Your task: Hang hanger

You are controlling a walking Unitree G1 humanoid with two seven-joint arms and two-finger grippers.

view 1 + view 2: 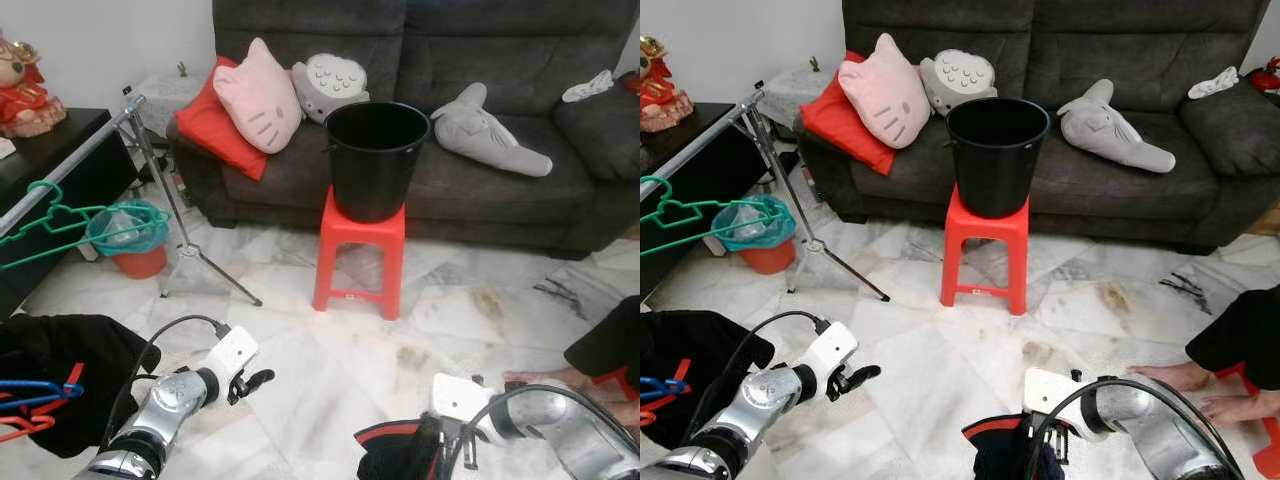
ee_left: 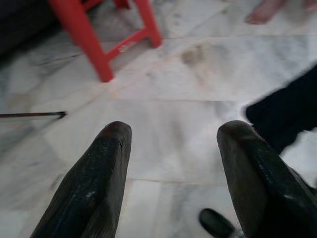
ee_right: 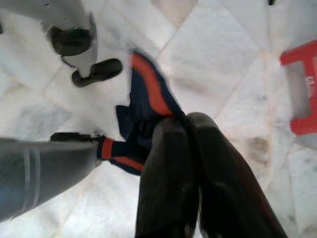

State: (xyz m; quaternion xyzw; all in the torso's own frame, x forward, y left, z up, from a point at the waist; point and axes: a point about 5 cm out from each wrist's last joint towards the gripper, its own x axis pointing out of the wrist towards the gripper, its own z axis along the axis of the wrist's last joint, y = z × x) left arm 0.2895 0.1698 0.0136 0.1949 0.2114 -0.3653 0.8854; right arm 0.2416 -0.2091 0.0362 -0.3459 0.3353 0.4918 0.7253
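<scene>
The two eye views are looking from the robot's head forward and down, over a marble floor (image 1: 330,370) toward a grey sofa (image 1: 500,60). Both are showing the same scene, with the red stool (image 1: 985,250) and black bucket (image 1: 997,155) near the centre. The left wrist view is looking along its open fingers (image 2: 94,183), well above the floor, and is sharing the stool's legs. The right wrist view is facing down at the floor from well above it.
</scene>
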